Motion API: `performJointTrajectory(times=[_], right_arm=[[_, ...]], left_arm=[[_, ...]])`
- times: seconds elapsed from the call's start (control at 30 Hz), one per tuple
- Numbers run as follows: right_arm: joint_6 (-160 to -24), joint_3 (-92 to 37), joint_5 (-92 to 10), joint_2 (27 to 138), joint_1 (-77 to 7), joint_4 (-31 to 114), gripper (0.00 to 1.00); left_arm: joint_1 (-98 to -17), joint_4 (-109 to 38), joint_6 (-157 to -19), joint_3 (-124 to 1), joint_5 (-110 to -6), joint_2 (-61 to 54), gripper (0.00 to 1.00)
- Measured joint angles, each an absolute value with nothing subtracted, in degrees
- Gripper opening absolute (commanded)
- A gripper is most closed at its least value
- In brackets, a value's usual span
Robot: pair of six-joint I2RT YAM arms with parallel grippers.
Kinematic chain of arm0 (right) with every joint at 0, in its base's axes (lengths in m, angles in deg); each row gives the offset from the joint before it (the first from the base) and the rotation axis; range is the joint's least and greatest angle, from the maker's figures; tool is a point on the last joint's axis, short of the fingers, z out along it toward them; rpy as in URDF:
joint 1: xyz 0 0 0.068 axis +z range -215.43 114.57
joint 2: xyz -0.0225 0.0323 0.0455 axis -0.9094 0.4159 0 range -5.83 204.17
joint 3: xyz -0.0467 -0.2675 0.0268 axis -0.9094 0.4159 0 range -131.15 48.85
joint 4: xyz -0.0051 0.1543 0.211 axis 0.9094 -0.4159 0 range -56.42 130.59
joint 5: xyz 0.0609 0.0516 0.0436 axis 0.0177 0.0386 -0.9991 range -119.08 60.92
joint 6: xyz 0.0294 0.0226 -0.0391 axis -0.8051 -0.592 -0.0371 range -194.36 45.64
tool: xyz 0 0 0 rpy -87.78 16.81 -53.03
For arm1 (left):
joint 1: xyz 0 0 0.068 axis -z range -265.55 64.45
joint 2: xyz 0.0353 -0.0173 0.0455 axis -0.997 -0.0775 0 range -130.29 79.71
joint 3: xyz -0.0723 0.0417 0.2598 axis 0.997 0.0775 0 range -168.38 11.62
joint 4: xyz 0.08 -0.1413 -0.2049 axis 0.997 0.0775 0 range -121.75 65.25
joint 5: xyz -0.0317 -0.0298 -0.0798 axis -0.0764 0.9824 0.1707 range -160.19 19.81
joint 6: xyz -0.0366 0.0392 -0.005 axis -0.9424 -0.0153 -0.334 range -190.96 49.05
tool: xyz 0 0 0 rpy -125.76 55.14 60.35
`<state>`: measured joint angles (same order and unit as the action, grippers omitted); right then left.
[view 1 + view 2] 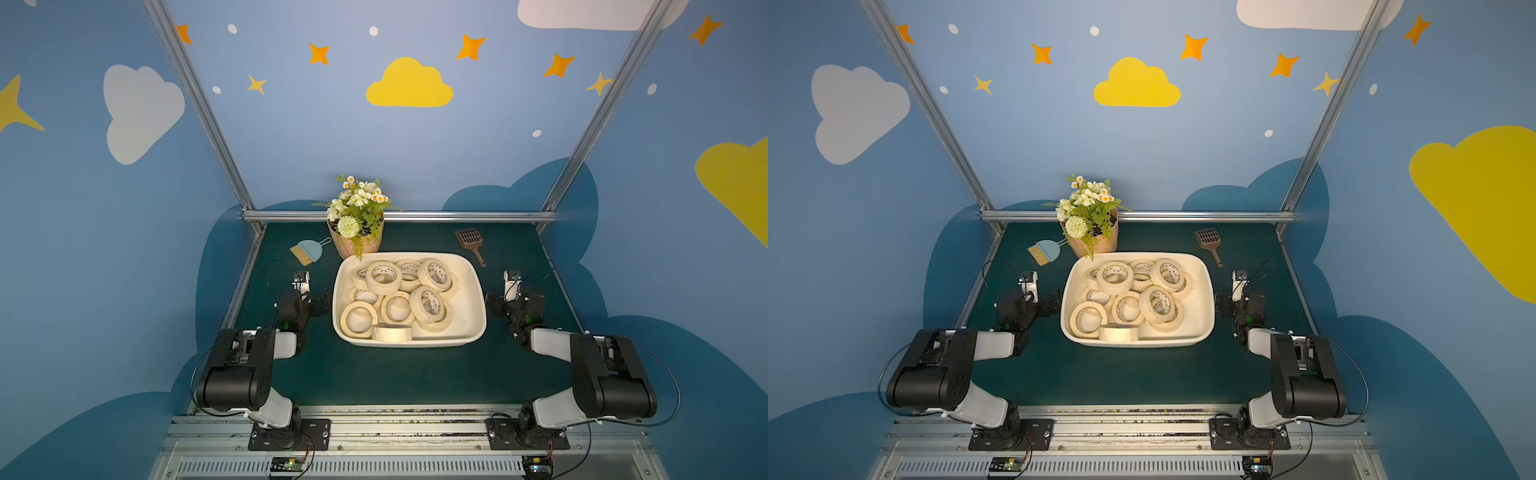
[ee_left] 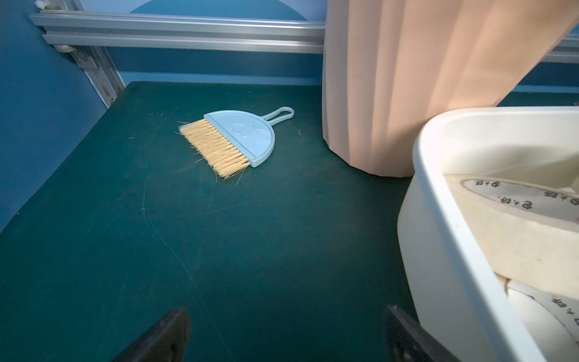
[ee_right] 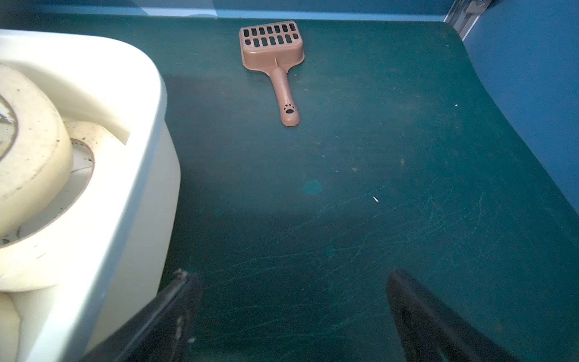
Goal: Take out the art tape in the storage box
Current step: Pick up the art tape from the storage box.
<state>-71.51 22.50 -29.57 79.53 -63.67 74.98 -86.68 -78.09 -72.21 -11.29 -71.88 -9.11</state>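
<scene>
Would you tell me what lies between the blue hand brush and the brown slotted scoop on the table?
The flower pot stands between the blue hand brush and the brown slotted scoop, as both top views show; the rest is bare green mat.

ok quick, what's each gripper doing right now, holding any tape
Left gripper: open, empty, over the mat beside the storage box.
Right gripper: open, empty, also beside the box; no art tape held.

Lower art tape (image 1: 398, 295) rolls lay partly buried under upper ones in both top views; core marks were too small to read; the flower pot (image 2: 407, 78) was cropped in the left wrist view; the storage box (image 3: 131, 175) ran off the right wrist picture's edge.
</scene>
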Motion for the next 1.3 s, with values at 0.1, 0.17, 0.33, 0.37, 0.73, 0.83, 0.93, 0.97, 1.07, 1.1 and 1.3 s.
performJointTrajectory(times=[0.1, 0.17, 0.33, 0.37, 0.73, 0.83, 0.93, 0.97, 1.07, 1.1, 1.3], right_arm=[[-71.5, 22.5, -29.6, 79.5, -63.7, 75.0, 0.98], [-71.5, 22.5, -29.5, 79.5, -63.7, 75.0, 0.98], [-71.5, 22.5, -29.6, 79.5, -63.7, 75.0, 0.98], [-71.5, 22.5, -29.5, 79.5, -63.7, 75.0, 0.98], [-71.5, 22.5, -29.5, 79.5, -63.7, 75.0, 0.98], [-71.5, 22.5, -29.5, 79.5, -63.7, 75.0, 0.98], [-71.5, 22.5, -29.6, 79.5, -63.7, 75.0, 0.98], [-71.5, 22.5, -29.6, 79.5, -63.7, 75.0, 0.98], [-71.5, 22.5, -29.7, 79.5, -63.8, 74.9, 0.98], [-71.5, 22.5, -29.8, 79.5, -63.8, 74.9, 0.98], [-75.1, 20.9, -25.8, 76.7, -63.9, 69.5, 0.98]], left_arm=[[-86.7, -78.1, -72.2, -11.3, -71.9, -9.1, 1.0], [-86.7, -78.1, -72.2, -11.3, -71.9, -9.1, 1.0], [-86.7, -78.1, -72.2, -11.3, -71.9, -9.1, 1.0], [-86.7, -78.1, -72.2, -11.3, -71.9, -9.1, 1.0], [-86.7, -78.1, -72.2, -11.3, -71.9, -9.1, 1.0], [-86.7, -78.1, -72.2, -11.3, -71.9, -9.1, 1.0], [-86.7, -78.1, -72.2, -11.3, -71.9, -9.1, 1.0], [-86.7, -78.0, -72.2, -11.3, -71.9, -9.1, 1.0], [-86.8, -77.9, -72.2, -11.3, -71.7, -9.1, 1.0], [-86.8, -77.9, -72.2, -11.3, -71.6, -9.1, 1.0], [-86.8, -74.8, -73.8, -11.3, -75.6, -6.1, 1.0]])
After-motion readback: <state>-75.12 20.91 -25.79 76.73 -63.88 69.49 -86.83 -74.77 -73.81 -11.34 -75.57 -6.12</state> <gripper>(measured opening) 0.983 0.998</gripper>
